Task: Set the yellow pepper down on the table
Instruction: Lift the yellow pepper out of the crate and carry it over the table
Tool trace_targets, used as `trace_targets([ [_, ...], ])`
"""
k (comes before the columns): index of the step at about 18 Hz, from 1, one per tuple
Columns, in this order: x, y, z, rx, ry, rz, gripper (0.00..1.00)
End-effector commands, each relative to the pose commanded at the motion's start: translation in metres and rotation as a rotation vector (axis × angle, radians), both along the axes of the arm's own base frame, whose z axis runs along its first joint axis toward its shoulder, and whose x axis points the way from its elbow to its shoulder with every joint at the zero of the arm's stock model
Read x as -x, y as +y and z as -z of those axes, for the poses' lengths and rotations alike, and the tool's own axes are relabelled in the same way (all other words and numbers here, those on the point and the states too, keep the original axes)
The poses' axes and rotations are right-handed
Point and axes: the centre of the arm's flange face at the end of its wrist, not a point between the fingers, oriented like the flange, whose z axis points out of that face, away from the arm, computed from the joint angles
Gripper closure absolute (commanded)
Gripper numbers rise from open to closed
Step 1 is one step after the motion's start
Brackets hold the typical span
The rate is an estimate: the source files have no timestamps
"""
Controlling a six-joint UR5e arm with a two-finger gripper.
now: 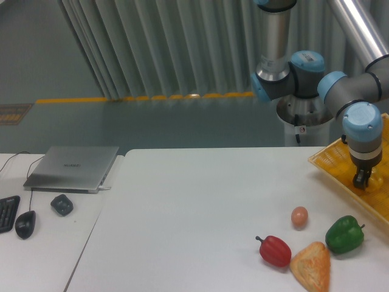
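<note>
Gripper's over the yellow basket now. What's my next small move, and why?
Probably ease straight down a little: the gripper hangs inside the yellow basket, where the yellow pepper barely shows beside it. Whether the jaws hold it can't be told.
</note>
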Motion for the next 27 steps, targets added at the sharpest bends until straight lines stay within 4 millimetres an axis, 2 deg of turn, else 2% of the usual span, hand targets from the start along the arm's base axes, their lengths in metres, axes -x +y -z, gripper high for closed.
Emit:
trace_targets([
  [4, 0.01, -0.002, -0.02, 0.014, -0.018, -0.015, 0.58],
  [7, 0.009, -0.002, -0.035, 0.014, -0.019, -0.019, 0.58],
  [10, 0.015, 0.002, -0.062, 0.007, -0.036, -0.038, 0.58],
  [12, 0.016, 0.008, -0.081, -0.043, -0.056, -0.091, 0.58],
  [14, 0.016, 0.011, -0.088, -0.109, -0.077, -0.174, 0.58],
  [18, 0.003, 0.028, -0.092, -0.2, -0.09, -0.376, 0.57],
  [21, -0.012, 0.048, -0.095, -0.299, -0.164, -0.552, 0.57],
  [23, -0.019, 0.052, -0.112, -0.328, -0.142, -0.616, 0.58],
  [26, -0.043, 0.082, -0.118, -0.353, -0.167, -0.794, 0.57],
  [27, -0.044, 0.087, -0.121, -0.381, -0.161, -0.837, 0.57],
])
